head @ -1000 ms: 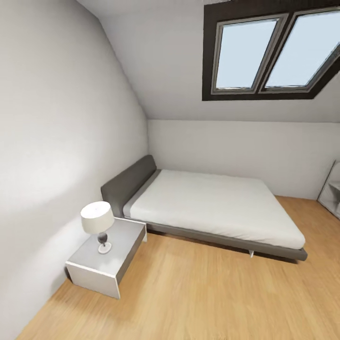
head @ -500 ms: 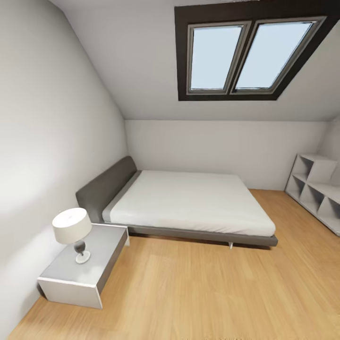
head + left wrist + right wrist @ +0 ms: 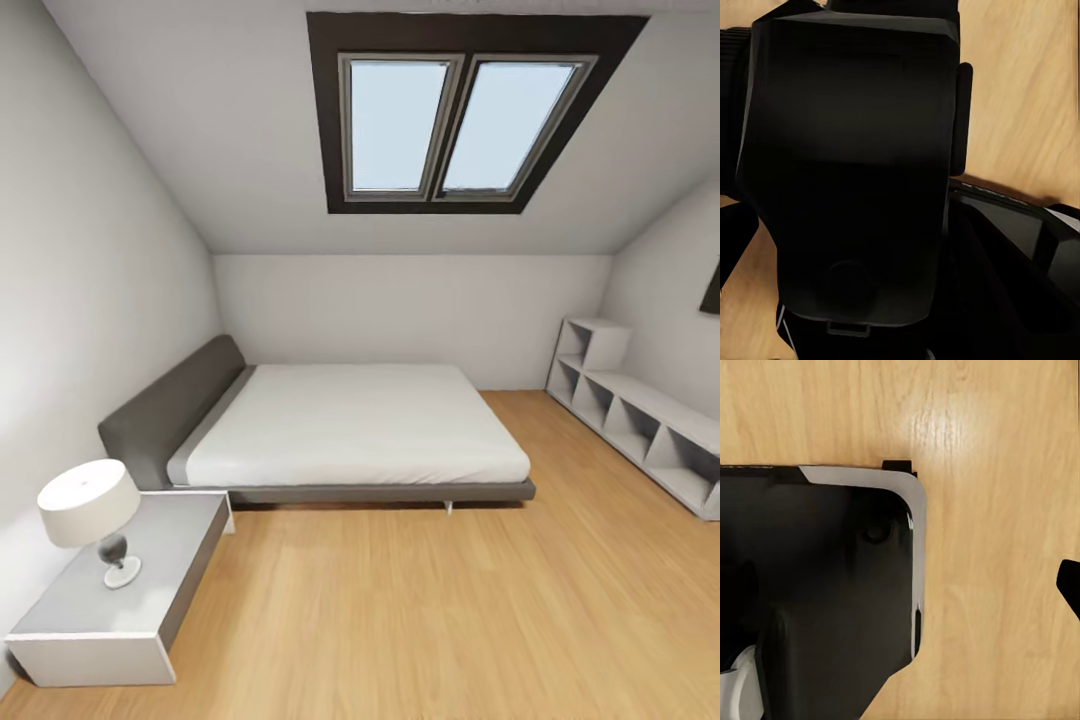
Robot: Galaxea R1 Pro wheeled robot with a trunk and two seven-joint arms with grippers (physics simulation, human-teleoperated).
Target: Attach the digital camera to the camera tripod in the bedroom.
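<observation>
The head view looks into the bedroom, with a light wood floor (image 3: 420, 610) and pale walls. The camera tripod is out of view. In the left wrist view a big black boxy body (image 3: 847, 165) sits right against the lens, above the wood floor. Whether it is the digital camera is unclear, and no fingers can be made out there. The right wrist view looks down on a black, white-edged part of the robot (image 3: 817, 592) over the floor. A small black tip (image 3: 1069, 585) pokes in at that picture's edge.
A grey-framed bed (image 3: 340, 490) with a white mattress stands against the left wall. A grey nightstand (image 3: 170, 540) with a white lamp (image 3: 88, 505) is at the near left. White cube shelves (image 3: 640, 435) line the right wall. A skylight (image 3: 455, 125) sits in the sloped ceiling.
The whole head view has swung to the right. The bed and nightstand slid left in the picture and the cube shelves came into sight. Nothing in the room itself moved.
</observation>
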